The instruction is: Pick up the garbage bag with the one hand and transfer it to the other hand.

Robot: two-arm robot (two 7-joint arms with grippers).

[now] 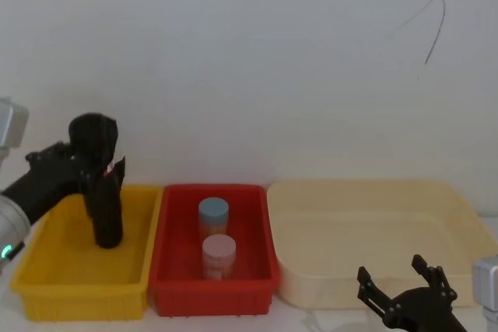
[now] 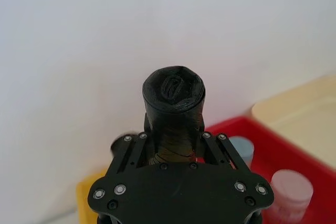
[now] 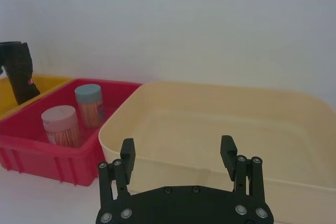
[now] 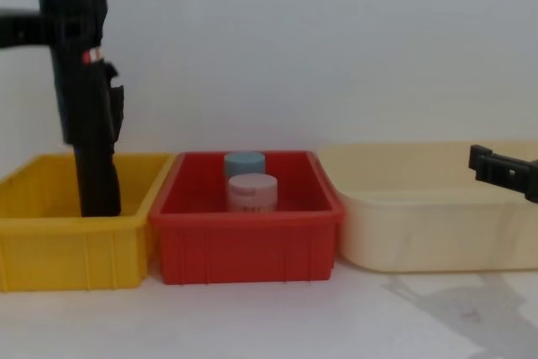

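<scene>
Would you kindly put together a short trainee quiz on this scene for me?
1. The left hand holds the garbage bag with its lower end over which bin? A yellow B red C beige
2. True or false: the right hand is shut.
3. Fill in: the red bin holds ___ jars.
Key: 1 A, the yellow bin. 2 false, it is open. 3 two.

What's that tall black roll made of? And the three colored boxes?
The garbage bag looks like thin plastic film rolled tight: its black top is crinkled and faintly shiny. The yellow tray, red tray and cream tray look like hard moulded plastic: smooth, stiff rims, ribbed walls on the first two.
</scene>
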